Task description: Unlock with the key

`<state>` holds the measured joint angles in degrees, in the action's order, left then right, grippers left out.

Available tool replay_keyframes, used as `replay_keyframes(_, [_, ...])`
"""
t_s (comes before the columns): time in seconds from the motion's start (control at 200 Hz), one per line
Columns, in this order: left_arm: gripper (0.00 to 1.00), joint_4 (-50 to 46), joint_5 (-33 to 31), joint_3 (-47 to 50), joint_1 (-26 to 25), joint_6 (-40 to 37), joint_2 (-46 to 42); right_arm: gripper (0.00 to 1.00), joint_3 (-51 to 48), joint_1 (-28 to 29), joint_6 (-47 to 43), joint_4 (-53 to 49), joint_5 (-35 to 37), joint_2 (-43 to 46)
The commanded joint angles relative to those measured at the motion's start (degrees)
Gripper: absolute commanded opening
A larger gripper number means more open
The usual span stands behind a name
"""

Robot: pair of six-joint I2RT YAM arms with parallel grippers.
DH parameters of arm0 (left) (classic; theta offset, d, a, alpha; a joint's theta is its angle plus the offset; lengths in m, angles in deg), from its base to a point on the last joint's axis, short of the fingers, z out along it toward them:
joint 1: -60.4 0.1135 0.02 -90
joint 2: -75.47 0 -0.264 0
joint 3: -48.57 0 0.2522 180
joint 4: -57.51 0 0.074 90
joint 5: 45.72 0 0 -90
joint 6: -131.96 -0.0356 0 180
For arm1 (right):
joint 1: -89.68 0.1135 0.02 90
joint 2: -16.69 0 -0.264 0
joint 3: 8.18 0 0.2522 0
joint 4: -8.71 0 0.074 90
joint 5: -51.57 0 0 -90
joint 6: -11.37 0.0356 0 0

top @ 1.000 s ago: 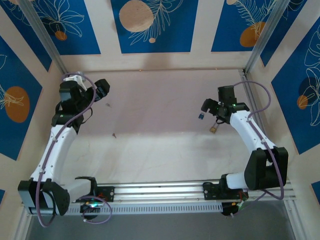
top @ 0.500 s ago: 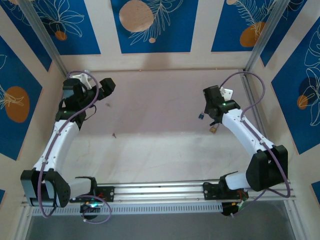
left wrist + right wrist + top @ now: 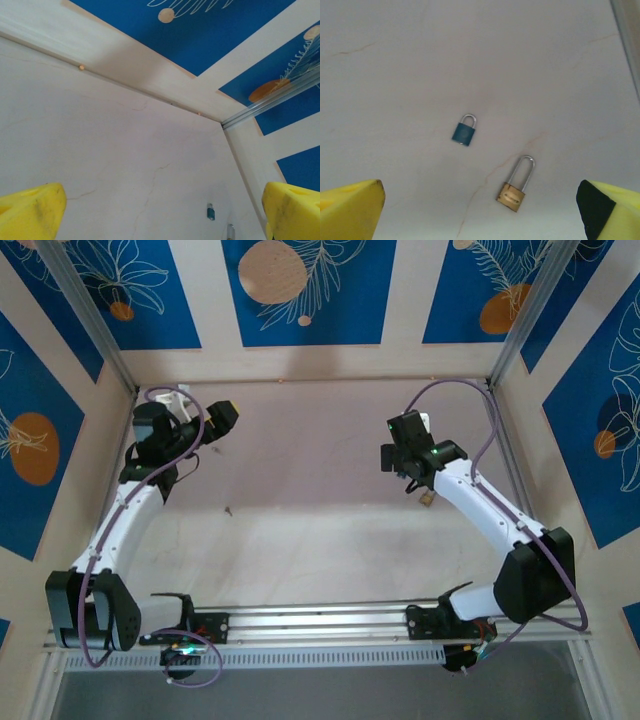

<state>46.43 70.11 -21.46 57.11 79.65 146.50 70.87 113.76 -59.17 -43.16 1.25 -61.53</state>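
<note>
The top camera sits high behind the arm bases, looking down over the whole bench (image 3: 300, 540). The left wrist camera looks low and slantwise across the bench toward its far right corner. The right wrist camera faces straight down, much nearer. All three views share the brass padlock (image 3: 515, 186) on the bench's right side.

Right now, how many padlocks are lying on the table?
2. A small blue padlock and, close beside it without touching, a brass padlock with a long shackle, both lying flat on the table's right side. Others could hide under the right arm.
</note>
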Motion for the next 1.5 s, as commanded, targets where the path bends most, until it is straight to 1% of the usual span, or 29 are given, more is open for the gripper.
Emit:
replay_keyframes(0.0, [1.00,2.9,3.0,0.5,-0.6,0.8,0.5,0.99,-2.8,0.9,-3.2,4.2,-4.6,5.1])
replay_keyframes(0.05, [1.00,2.7,3.1,0.5,-0.5,0.8,0.7,0.99,-5.4,0.5,-2.8,7.3,-6.4,8.4])
replay_keyframes(0.105, [1.00,2.5,2.8,0.5,-0.7,1.3,0.9,0.99,-7.9,-1.7,-0.4,10.9,-9.7,12.0])
replay_keyframes(0.145, [1.00,2.3,2.7,0.5,-0.6,1.7,0.9,0.99,-9.4,-3.6,0.8,13.1,-13.3,14.0])
replay_keyframes(0.17, [1.00,2.3,2.5,0.7,-0.6,2.2,1.0,0.99,-10.5,-5.4,1.6,14.8,-17.6,15.6])
replay_keyframes(0.21, [1.00,2.3,2.1,0.9,-0.8,2.8,1.2,0.99,-11.7,-7.6,2.9,16.0,-22.1,16.9])
replay_keyframes(0.285, [1.00,-2.2,-0.5,-0.2,-1.0,2.9,1.9,1.00,-12.2,-11.8,6.2,14.6,-28.6,18.5])
replay_keyframes(0.31, [1.00,-3.9,-1.4,-0.9,-1.0,2.9,2.1,0.97,-12.0,-13.6,7.8,13.3,-29.9,18.5])
replay_keyframes(0.34, [1.00,-5.2,-2.1,-1.5,-1.1,2.7,2.4,0.88,-11.5,-15.3,9.5,11.3,-30.9,18.0])
replay_keyframes(0.39, [1.00,-7.7,-3.3,-2.1,-1.1,3.2,2.9,0.77,-9.7,-18.0,11.5,6.9,-31.5,16.4])
replay_keyframes(0.43, [1.00,-9.4,-4.2,-2.5,-1.2,3.6,3.3,0.73,-8.1,-19.7,12.6,2.2,-31.0,14.7])
replay_keyframes(0.53, [1.00,-14.1,-5.0,-4.3,-1.5,2.4,4.5,0.72,-7.7,-22.6,14.1,-2.9,-29.4,11.7])
replay_keyframes(0.625, [1.00,-20.6,-8.9,-6.7,-2.4,0.1,5.4,0.71,-9.6,-24.0,15.7,-4.3,-27.7,11.0])
replay_keyframes(0.69, [0.99,-22.9,-10.5,-7.4,-3.0,-0.2,6.1,0.70,-11.0,-24.6,15.9,-4.5,-27.6,10.6])
replay_keyframes(0.83, [0.98,-24.5,-9.2,-8.7,-3.7,-0.3,7.4,0.69,-11.9,-25.3,15.7,-6.4,-28.3,7.9])
replay_keyframes(0.965, [0.98,-25.0,-9.8,-8.4,-3.9,-0.1,7.6,0.70,-12.6,-25.7,15.8,-6.9,-30.1,4.8])
replay_keyframes(1.01, [0.98,-25.2,-10.0,-8.4,-3.9,-0.2,7.6,0.67,-12.6,-25.7,15.4,-6.8,-30.9,3.5])
replay_keyframes(1.101, [0.98,-25.9,-10.7,-8.7,-3.9,-0.9,7.9,0.67,-12.2,-25.7,14.7,-6.9,-33.1,0.9])
replay_keyframes(1.231, [0.99,-27.0,-12.5,-9.0,-3.9,-1.1,8.2,0.67,-11.9,-25.8,14.9,-7.1,-32.9,-2.5])
replay_keyframes(1.301, [0.99,-26.4,-11.8,-8.6,-3.9,-0.6,8.4,0.66,-11.6,-25.7,14.7,-7.4,-33.1,-4.8])
replay_keyframes(1.346, [0.99,-26.3,-11.2,-8.7,-3.9,-0.4,8.7,0.62,-11.7,-25.7,14.5,-7.3,-33.4,-6.2])
replay_keyframes(1.496, [0.98,-27.3,-10.5,-9.7,-3.8,-0.5,10.2,0.63,-11.9,-25.4,14.3,-7.0,-33.5,-9.4])
